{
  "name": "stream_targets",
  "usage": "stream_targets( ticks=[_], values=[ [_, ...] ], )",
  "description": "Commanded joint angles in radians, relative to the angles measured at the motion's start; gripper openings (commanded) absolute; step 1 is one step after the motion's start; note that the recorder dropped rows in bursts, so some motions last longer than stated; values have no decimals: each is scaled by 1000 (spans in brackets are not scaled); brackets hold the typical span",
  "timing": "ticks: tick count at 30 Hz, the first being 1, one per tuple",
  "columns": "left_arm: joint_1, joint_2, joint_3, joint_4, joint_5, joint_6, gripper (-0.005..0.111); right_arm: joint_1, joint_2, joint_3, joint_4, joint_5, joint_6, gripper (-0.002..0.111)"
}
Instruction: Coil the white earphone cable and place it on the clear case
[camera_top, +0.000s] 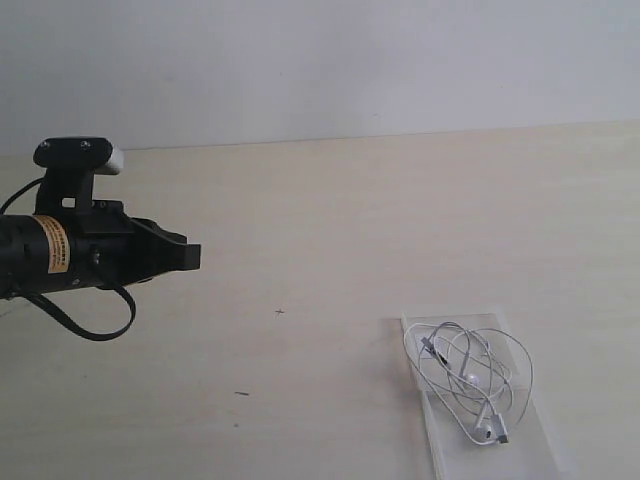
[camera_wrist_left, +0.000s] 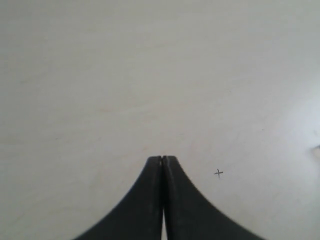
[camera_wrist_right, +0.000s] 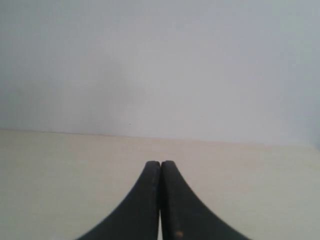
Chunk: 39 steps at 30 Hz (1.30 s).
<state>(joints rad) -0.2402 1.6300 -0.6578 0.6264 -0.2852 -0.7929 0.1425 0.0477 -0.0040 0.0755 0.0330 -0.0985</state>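
The white earphone cable lies in loose loops on the clear case, which rests flat on the table at the lower right of the exterior view. Its earbuds and remote sit near the case's middle. My left gripper hovers at the left, well away from the case, shut with nothing between its fingers; the left wrist view shows its black tips pressed together over bare table. The right arm is outside the exterior view. In the right wrist view my right gripper is shut and empty, facing the wall.
The pale wooden table runs back to a white wall. A small pencilled cross marks the table's middle, and it also appears as a cross in the left wrist view. A tiny dark speck lies nearer the front.
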Motion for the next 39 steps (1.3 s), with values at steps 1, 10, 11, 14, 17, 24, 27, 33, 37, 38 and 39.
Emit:
stream_targets(
  ticks=[1,10,11,14,17,24,27,33,37,38,39],
  values=[
    [1,0,2,-8,-8,6,0,-94,-48,4,6,127,15,0],
    [1,0,2,-8,-7,6,0,-112,-48,4,-4,236,11,0],
    [1,0,2,-8,-7,6,0,-112,-48,4,-2,239,14,0],
    [1,0,2,-8,-9,6,0,-112,-48,4,-2,242,33,0],
    [1,0,2,-8,-9,6,0,-112,-48,4,-2,242,82,0],
    [1,0,2,-8,-9,6,0,-112,-48,4,-2,242,93,0],
    [1,0,2,-8,-9,6,0,-112,-48,4,6,242,98,0],
    [1,0,2,-8,-9,6,0,-112,-48,4,6,242,98,0],
    [1,0,2,-8,-9,6,0,-112,-48,4,6,242,98,0],
    [1,0,2,-8,-9,6,0,-112,-48,4,4,242,98,0],
    [1,0,2,-8,-9,6,0,-112,-48,4,4,242,98,0]
  ],
)
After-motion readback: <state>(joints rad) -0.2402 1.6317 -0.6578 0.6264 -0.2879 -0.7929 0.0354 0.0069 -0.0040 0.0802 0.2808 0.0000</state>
